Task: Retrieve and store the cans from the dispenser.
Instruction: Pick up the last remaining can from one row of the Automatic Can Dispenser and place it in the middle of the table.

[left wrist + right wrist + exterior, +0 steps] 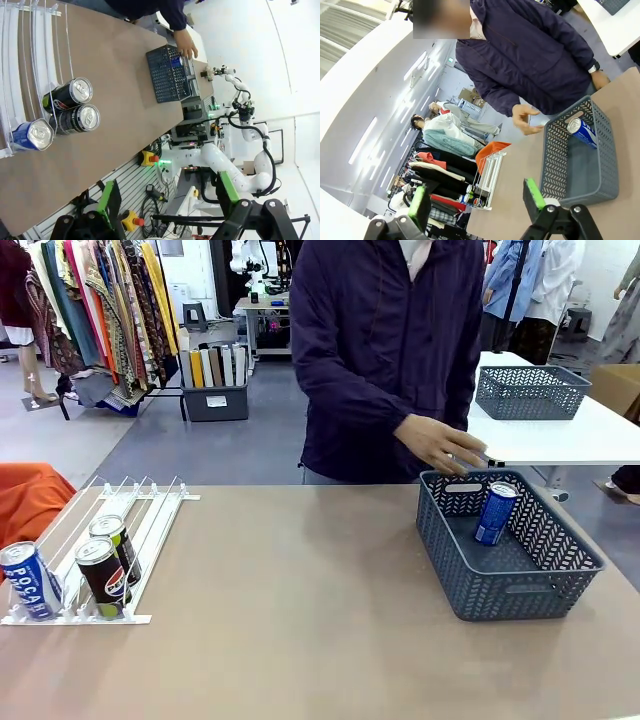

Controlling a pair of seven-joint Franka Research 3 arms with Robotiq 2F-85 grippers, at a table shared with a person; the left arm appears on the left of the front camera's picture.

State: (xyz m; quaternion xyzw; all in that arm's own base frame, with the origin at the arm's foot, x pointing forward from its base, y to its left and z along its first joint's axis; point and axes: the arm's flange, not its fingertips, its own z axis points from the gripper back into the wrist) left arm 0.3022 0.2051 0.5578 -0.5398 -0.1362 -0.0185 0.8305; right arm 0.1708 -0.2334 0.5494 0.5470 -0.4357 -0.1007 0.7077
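The left gripper (pixel 167 200) is seen with its green-padded fingers spread wide apart and nothing between them. The right gripper (pixel 476 200) is likewise held open and empty above the bench (pixel 300 590). At the near left of the bench the white dispenser (pixel 150 530) is laid, with its stopper end toward the robot. At that end a blue-and-white can (pixel 28 580) is stood upright in a left lane. A black Pepsi can (pixel 103 578) is stood further right, and a second Pepsi can (pixel 115 538) is placed just behind it. Well apart, on the right of the bench, a grey-blue lattice basket (pixel 540 585) is set. Inside it one blue can (pixel 495 513) is stood upright near the far wall. A person's hand (pixel 440 445) is held just above the basket's far rim.
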